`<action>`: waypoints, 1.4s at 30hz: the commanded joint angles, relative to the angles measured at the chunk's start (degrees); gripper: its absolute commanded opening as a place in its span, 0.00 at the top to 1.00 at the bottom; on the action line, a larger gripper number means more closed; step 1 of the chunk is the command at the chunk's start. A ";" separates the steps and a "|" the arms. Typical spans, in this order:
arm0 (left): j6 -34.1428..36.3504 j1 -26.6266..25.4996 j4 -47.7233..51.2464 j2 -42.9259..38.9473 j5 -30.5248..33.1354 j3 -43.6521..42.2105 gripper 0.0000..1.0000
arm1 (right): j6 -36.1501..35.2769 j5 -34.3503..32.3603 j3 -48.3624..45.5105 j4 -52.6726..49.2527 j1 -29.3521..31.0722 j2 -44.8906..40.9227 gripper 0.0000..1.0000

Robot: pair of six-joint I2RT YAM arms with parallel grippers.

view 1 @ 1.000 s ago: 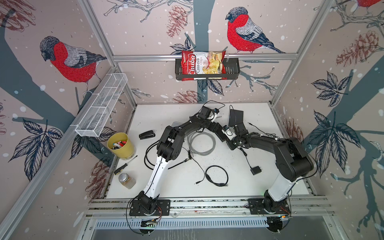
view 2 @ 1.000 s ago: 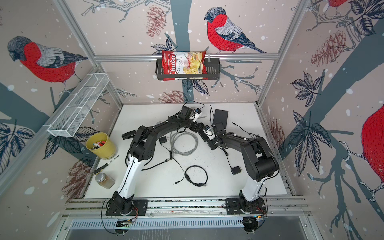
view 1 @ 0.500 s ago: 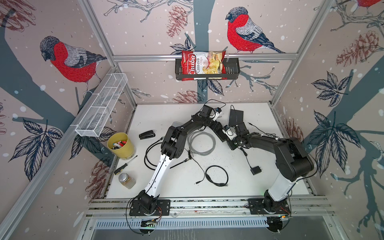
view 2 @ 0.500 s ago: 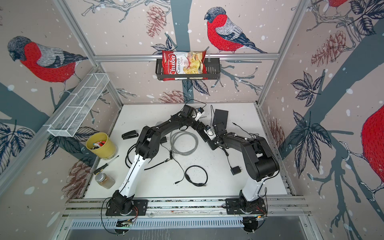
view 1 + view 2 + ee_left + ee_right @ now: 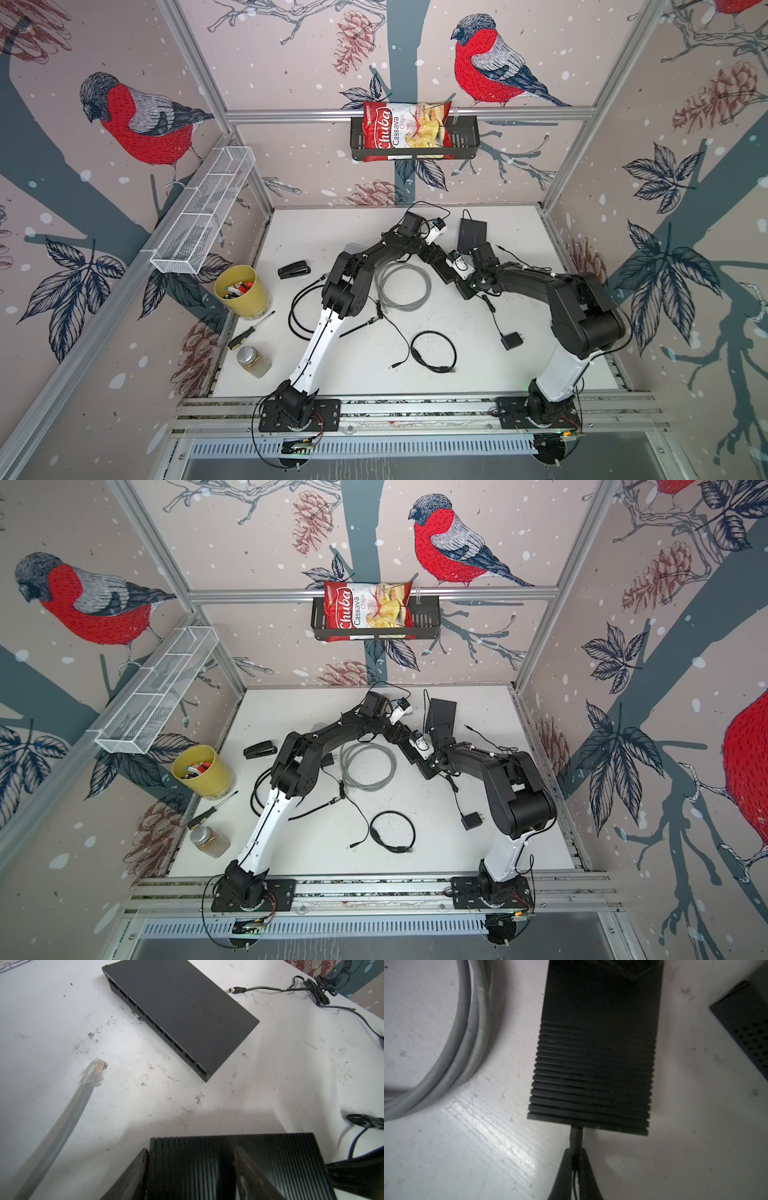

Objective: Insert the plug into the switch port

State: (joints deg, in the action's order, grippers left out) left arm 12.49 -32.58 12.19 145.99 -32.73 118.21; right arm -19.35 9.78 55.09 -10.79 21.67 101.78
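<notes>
The switch (image 5: 182, 1005) is lying flat on the worktop (image 5: 41, 1012), with its row of ports turned toward the plug (image 5: 97, 1069). The plug is being observed, blurred, at the end of a grey cable (image 5: 68, 1109), apart from the ports. Whether it is resting on the worktop cannot be told. The left pincer (image 5: 190, 1149) is being held spread, with a ribbed black block (image 5: 593, 1076) showing beyond its fingers. The right pincer (image 5: 576, 1153) is being pressed together on a thin dark cable (image 5: 576, 1138).

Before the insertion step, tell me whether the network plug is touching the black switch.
Apart. The left wrist view shows bare table between the plug and the switch port row.
</notes>
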 commanded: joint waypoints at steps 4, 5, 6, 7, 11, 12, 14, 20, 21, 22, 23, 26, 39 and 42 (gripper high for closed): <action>3.21 -1.67 8.28 0.17 -10.05 -0.78 0.39 | 1.93 -0.57 2.24 7.31 -0.11 1.00 0.93; 3.41 -1.88 8.45 0.17 -9.80 -0.90 0.39 | 2.43 -0.47 2.46 7.48 -0.07 1.14 0.93; 3.56 -2.07 8.72 0.26 -9.60 -0.87 0.39 | 2.81 -0.45 2.56 7.90 -0.03 1.33 0.93; 3.74 -2.30 8.83 0.26 -9.67 -0.88 0.40 | 3.08 -0.61 2.48 8.46 0.11 1.35 0.93; 4.67 -2.74 9.77 0.26 -10.44 -0.97 0.41 | 3.92 -2.51 2.21 10.02 -0.06 1.89 0.93; 4.91 -2.82 10.00 0.26 -10.64 -1.05 0.41 | 4.21 -3.10 2.29 10.38 -0.10 2.10 0.93; 5.10 -2.93 10.34 0.26 -10.95 -1.19 0.42 | 4.95 -3.36 2.56 10.89 -0.10 2.31 0.93; 5.57 -3.02 10.33 -0.59 -13.00 -2.99 0.43 | 6.98 -5.66 5.34 11.23 0.47 3.89 0.93; 5.75 -2.97 10.24 -0.87 -13.27 -3.42 0.43 | 7.06 -6.19 5.62 11.33 0.62 4.25 0.93; 5.95 -3.05 10.30 -1.05 -13.52 -3.69 0.43 | 6.77 -6.35 5.96 11.37 0.76 4.50 0.93; 6.16 -3.05 10.44 -1.15 -13.81 -3.85 0.44 | 6.69 -6.52 6.30 11.39 0.94 4.77 0.93; 6.94 -3.11 11.42 -1.37 -14.23 -3.98 0.44 | 6.92 -7.43 7.61 11.14 1.20 5.70 0.93; 2.95 -0.63 10.11 -1.68 -8.01 -4.12 0.45 | 4.24 -3.77 0.59 8.74 0.58 0.57 0.82; 2.17 -0.21 9.54 -2.01 -7.42 -4.37 0.45 | 3.84 -3.12 -0.15 8.01 0.15 0.28 0.82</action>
State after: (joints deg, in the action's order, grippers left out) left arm 15.94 -32.60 11.51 143.98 -33.69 114.61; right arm -14.06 7.01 55.24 -9.13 22.09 102.28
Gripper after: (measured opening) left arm 0.555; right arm 0.183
